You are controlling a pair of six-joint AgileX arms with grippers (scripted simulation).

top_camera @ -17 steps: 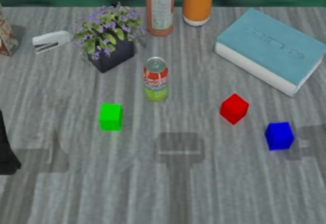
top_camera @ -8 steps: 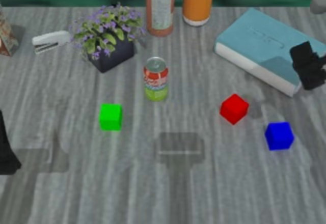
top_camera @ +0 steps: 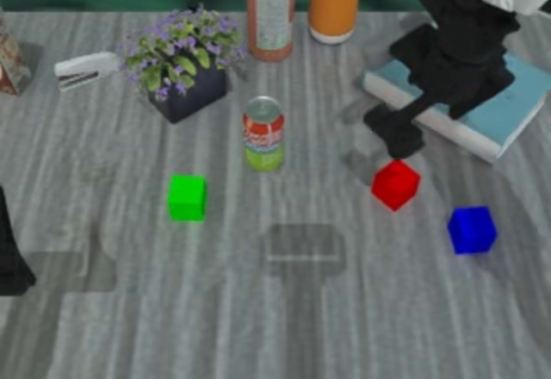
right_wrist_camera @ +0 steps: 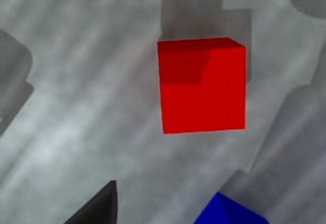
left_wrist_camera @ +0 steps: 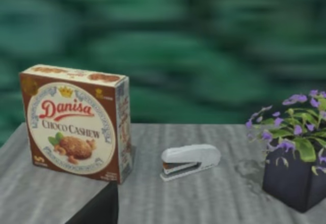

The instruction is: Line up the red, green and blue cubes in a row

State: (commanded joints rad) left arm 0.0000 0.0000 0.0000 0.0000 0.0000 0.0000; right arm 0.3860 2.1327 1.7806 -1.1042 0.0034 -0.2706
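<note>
The red cube (top_camera: 396, 184) sits right of centre on the grey table. My right gripper (top_camera: 399, 140) hangs just behind and above it, open and holding nothing. In the right wrist view the red cube (right_wrist_camera: 202, 84) lies ahead of one dark fingertip (right_wrist_camera: 106, 201), with a corner of the blue cube (right_wrist_camera: 226, 211) at the edge. The blue cube (top_camera: 472, 229) rests to the red one's right and nearer the front. Far to the left lies the green cube (top_camera: 187, 198). My left arm (top_camera: 7, 263) stays parked at the left edge.
A striped soda can (top_camera: 263, 133) stands mid-table. At the back are a potted plant (top_camera: 181, 60), a stapler (top_camera: 86, 69) and two bottles (top_camera: 270, 9). A light blue book (top_camera: 520, 110) lies under my right arm. A biscuit box (left_wrist_camera: 74, 122) stands far left.
My right arm has swung in from the right edge, over the book, down to just behind the red cube. The cubes and the left arm have not moved.
</note>
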